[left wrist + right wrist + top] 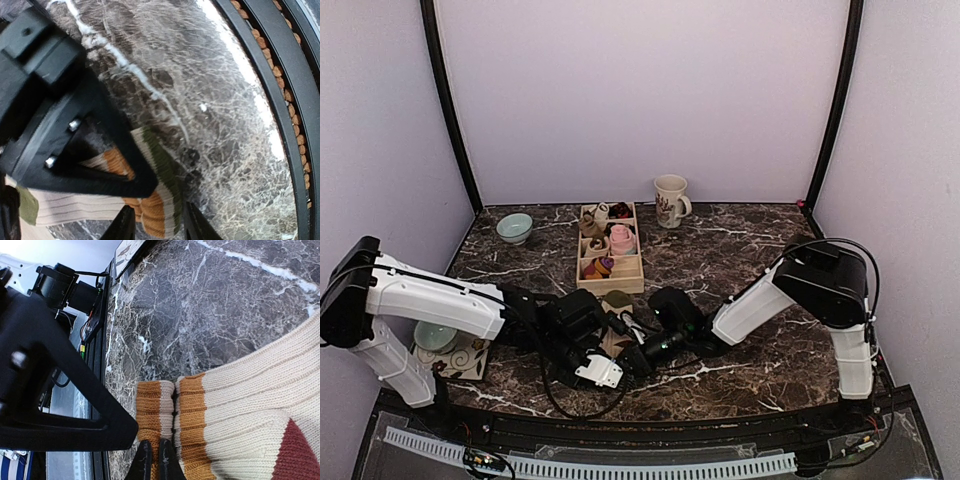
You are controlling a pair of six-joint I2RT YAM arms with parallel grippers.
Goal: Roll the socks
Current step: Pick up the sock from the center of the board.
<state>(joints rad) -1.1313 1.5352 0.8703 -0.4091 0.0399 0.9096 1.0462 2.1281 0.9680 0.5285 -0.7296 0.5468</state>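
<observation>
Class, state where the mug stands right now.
In the top view, the mug stands at the far edge of the table, just right of the wooden tray.

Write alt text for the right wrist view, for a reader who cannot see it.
Two cream ribbed socks with orange-brown cuffs lie together on a dark marble table, one showing a dark red patch. The right gripper, shut, has its tips at the cuffs at the bottom edge.
</observation>
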